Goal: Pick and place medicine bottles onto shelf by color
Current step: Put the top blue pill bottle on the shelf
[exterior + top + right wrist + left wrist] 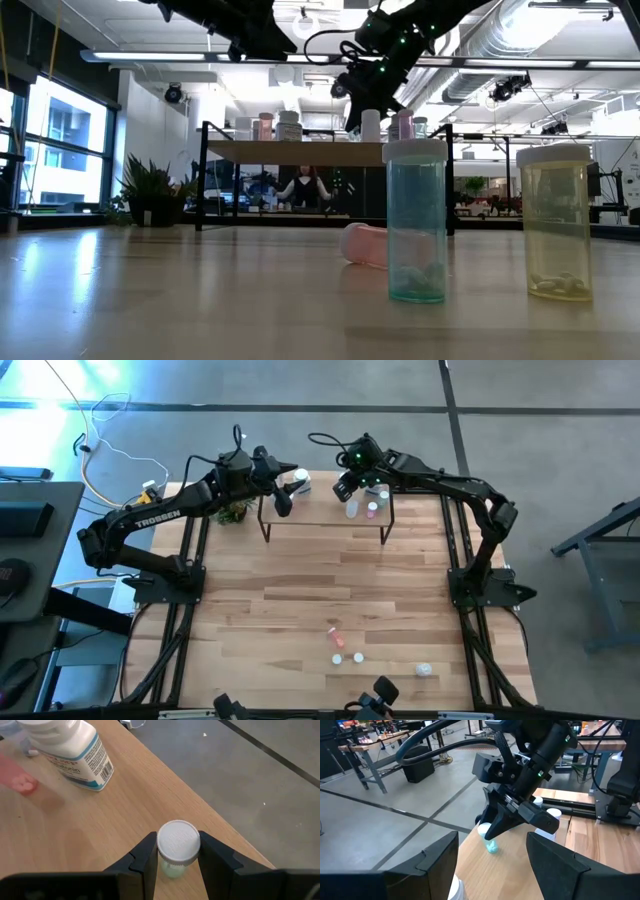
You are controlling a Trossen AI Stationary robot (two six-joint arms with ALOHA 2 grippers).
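Upper centre-right in the high view: right gripper (176,857) clamped from both sides on an upright white-capped green bottle (178,844) at the shelf (100,820) edge, long axis vertical, release pending; left gripper (283,485) part open, empty, just leftward.

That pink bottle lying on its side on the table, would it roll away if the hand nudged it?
Probably. The pink bottle is round and lies on its side on the flat wooden table, so a sideways nudge would likely roll it. It looks like thin plastic, probably light, so a gentle touch may shift it. Its smooth wall might slip in a loose grip.
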